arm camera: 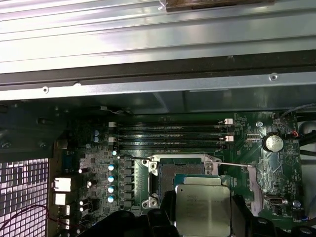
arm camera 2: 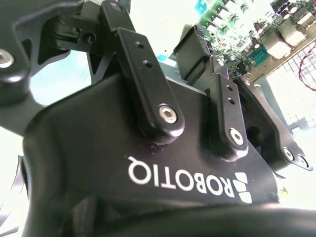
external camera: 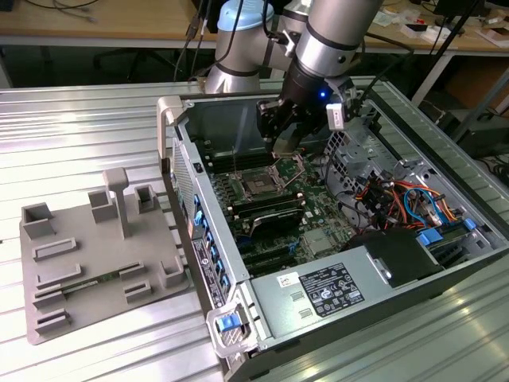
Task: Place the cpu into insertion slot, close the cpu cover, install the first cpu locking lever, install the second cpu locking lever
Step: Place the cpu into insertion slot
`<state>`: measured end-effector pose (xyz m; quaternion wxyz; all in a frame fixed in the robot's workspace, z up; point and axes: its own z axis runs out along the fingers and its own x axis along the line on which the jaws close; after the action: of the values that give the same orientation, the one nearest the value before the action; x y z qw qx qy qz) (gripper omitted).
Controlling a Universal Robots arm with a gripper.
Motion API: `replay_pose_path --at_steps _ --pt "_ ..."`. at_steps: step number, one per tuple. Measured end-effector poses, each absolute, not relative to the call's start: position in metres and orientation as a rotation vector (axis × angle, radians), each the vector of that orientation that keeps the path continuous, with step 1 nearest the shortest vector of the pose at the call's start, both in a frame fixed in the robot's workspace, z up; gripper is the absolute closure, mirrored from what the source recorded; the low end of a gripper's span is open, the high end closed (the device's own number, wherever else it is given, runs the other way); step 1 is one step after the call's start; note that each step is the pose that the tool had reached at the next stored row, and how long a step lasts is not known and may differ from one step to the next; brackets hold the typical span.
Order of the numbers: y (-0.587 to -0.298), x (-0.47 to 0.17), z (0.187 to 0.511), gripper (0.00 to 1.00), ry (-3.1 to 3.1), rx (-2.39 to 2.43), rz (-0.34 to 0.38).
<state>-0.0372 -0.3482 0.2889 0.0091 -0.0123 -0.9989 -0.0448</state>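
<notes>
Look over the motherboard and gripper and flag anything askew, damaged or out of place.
Nothing stands out. In the first wrist view the gripper holds the cpu flat between its jaws, edges roughly parallel to the open insertion slot beyond it. No damage or loose parts show on the board around it.

Dull silver cpu between the black fingers; just past their tips the dark insertion slot with its silvery rim, green circuit board around it, long black memory slots beyond
</notes>
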Motion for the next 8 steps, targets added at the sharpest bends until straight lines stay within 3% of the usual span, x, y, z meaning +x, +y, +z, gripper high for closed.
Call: replay_pose_path --at_steps 8 --pt "-0.3482 -0.0372 0.2873 0.45 -3.12 -0.038 -0.14"
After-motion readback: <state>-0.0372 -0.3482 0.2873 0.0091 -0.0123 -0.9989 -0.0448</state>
